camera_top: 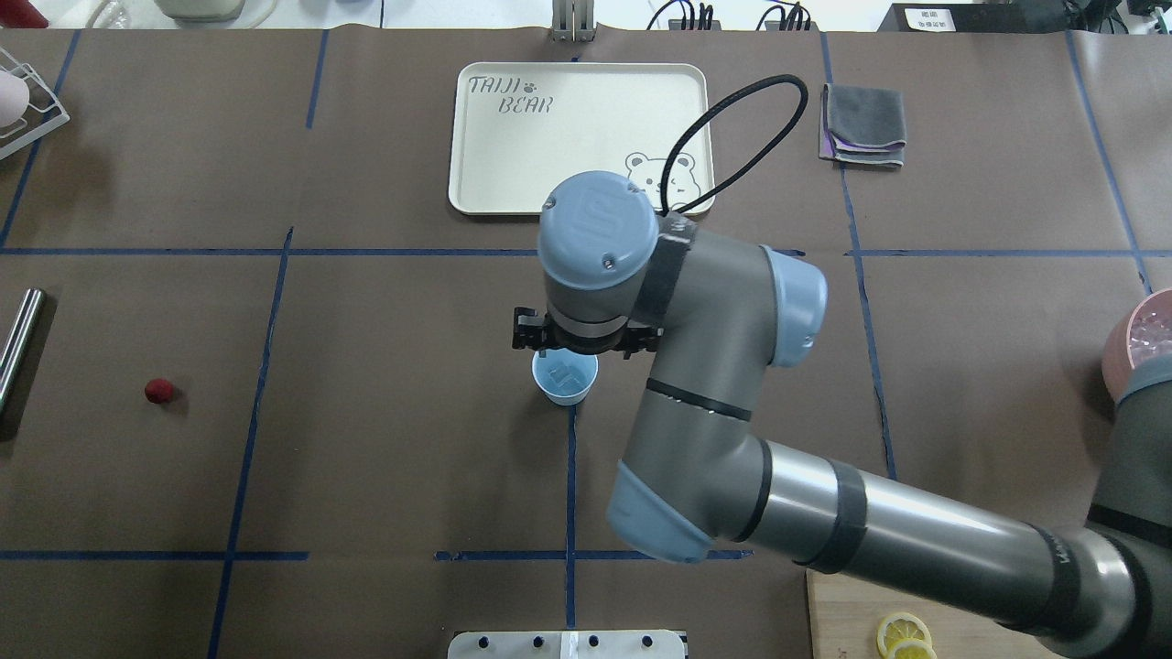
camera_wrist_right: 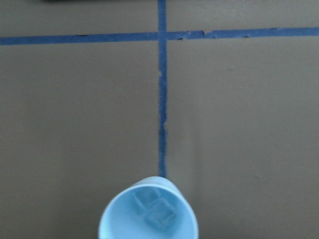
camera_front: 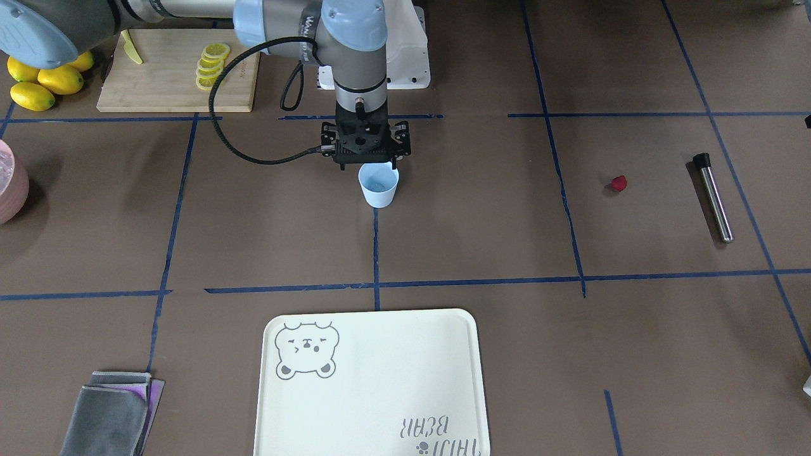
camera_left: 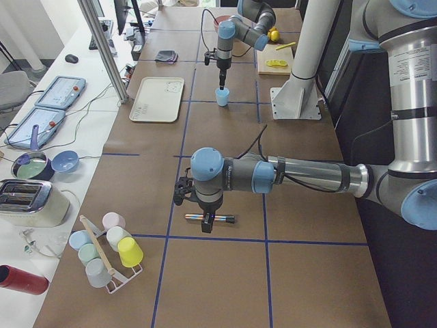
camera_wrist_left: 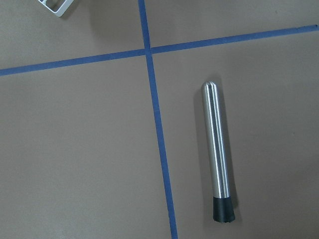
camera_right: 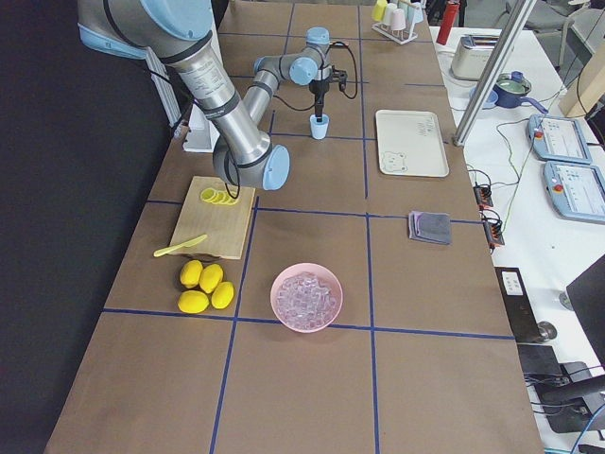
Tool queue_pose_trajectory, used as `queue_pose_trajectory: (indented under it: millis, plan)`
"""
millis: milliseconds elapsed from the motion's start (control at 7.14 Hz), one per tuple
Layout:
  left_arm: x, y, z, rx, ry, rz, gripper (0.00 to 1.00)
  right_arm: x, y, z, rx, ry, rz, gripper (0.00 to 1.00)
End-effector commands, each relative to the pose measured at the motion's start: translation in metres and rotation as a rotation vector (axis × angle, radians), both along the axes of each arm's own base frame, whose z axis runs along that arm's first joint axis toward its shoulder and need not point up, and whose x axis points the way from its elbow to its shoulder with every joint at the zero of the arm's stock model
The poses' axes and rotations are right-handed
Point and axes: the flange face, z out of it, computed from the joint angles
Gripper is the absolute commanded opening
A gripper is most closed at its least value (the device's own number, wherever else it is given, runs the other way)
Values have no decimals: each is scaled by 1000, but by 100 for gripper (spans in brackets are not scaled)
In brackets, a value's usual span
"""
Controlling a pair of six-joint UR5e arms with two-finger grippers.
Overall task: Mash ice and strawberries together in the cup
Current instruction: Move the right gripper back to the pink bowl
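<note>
The cup [camera_front: 379, 187] stood upright mid-bench on blue tape, ice [camera_wrist_right: 158, 215] inside. The right fingers [camera_left: 220, 80] hung just above it, spread wide. The strawberry [camera_front: 619, 183] lay well apart, near a steel rod [camera_wrist_left: 218, 154] below the left fingers [camera_left: 207, 224], whose spread I cannot tell.

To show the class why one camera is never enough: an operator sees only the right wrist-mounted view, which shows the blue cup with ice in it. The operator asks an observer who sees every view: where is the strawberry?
Observer: The strawberry lies on the table, far off to the robot's left of the cup, not in it.
Operator: Is there a tool for mashing?
Observer: A metal muddler lies flat on the table, further left than the strawberry.
Operator: Is anything near it?
Observer: The left arm hangs its jaws above the muddler. I cannot tell whether they are open or shut.
</note>
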Motion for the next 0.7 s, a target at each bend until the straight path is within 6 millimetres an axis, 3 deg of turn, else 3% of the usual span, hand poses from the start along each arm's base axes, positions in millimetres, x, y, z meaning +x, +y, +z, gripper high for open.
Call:
queue_pose_trajectory:
  millis: [0,280,561]
  plan:
    - [2,0,0,-1,0,4,100,111,-8,53,61,-30,-54,99]
    - [2,0,0,0,0,3,100,222,-10,129,135,15,-120,99]
    - [2,0,-2,3,0,3,100,329,-34,210,164,58,-209,99]
